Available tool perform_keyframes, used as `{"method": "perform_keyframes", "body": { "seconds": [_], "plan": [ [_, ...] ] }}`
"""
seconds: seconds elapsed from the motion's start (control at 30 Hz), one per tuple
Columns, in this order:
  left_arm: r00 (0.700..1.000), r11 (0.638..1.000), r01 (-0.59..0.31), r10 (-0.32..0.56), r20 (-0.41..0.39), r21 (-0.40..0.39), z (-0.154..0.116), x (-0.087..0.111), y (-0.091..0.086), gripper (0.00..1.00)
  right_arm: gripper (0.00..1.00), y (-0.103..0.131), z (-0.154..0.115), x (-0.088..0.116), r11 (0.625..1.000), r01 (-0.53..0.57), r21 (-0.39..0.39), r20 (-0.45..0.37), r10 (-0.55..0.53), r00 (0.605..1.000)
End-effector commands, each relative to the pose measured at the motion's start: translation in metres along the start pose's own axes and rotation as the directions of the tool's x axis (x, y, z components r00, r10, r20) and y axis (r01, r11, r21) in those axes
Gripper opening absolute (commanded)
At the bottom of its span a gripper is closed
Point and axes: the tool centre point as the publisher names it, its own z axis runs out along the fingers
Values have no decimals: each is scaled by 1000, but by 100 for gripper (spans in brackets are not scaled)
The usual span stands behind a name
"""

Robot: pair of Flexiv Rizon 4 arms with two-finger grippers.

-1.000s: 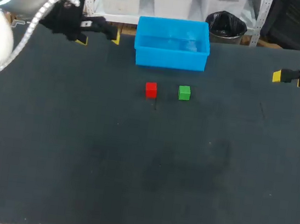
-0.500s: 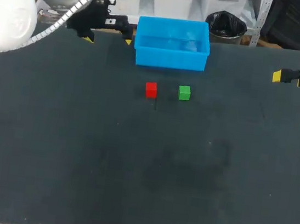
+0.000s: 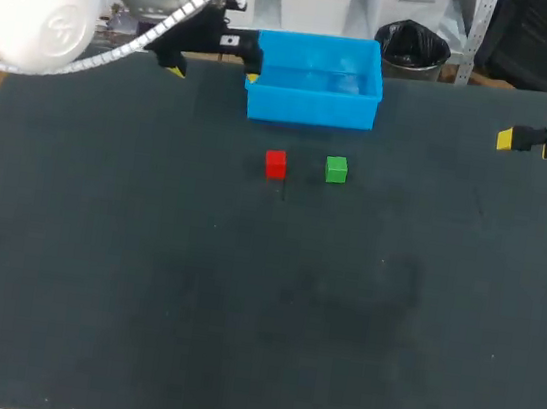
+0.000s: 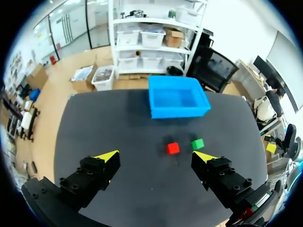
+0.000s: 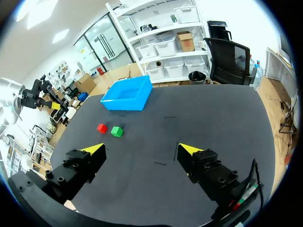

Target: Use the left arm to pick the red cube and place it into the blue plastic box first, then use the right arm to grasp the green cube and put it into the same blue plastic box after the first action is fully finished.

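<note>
The red cube (image 3: pixel 276 164) and the green cube (image 3: pixel 336 168) sit side by side on the dark table, red on the left, just in front of the blue plastic box (image 3: pixel 311 110). My left gripper (image 3: pixel 214 73) hangs open and empty at the box's left end, high over the far edge. From its wrist view the left gripper (image 4: pixel 156 156) looks down on the red cube (image 4: pixel 173 148), the green cube (image 4: pixel 197 143) and the blue box (image 4: pixel 181 112) ahead. My right gripper (image 3: pixel 509 140) stands open and empty at the far right; the cubes (image 5: pixel 102 127) (image 5: pixel 117 131) lie well to the left of it (image 5: pixel 142 149).
The black table mat (image 3: pixel 259 314) stretches wide toward the front edge, bare of other objects. The blue box (image 5: pixel 124 105) has nothing visible inside. My left arm's white body (image 3: pixel 58 5) looms over the table's far left corner.
My left arm has swung to the right along the far edge, bringing its open gripper up beside the blue box. The right arm and both cubes have stayed put.
</note>
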Motion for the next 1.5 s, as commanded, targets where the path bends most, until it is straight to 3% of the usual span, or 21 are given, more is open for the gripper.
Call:
{"method": "perform_keyframes", "body": {
  "seconds": [0.03,0.3,0.6,0.73,1.5],
  "plan": [
    [999,998,-2,-1,-44,-57,16,-19,-16,100,100,2,-1,0,1000,-1,7,-1,1,1000],
    [981,994,2,-23,-192,-109,37,-28,-32,100,100,2,-1,0,1000,-1,7,-1,1,1000],
    [957,993,49,-78,-278,-111,58,-24,-41,100,100,2,-1,0,1000,-1,7,-1,1,1000],
    [948,990,86,-115,-296,-107,63,-22,-42,100,100,2,-1,0,1000,-1,7,-1,1,1000],
    [949,991,81,-110,-294,-108,65,-22,-44,100,100,2,-1,0,1000,-1,7,-1,1,1000]
  ]
}}
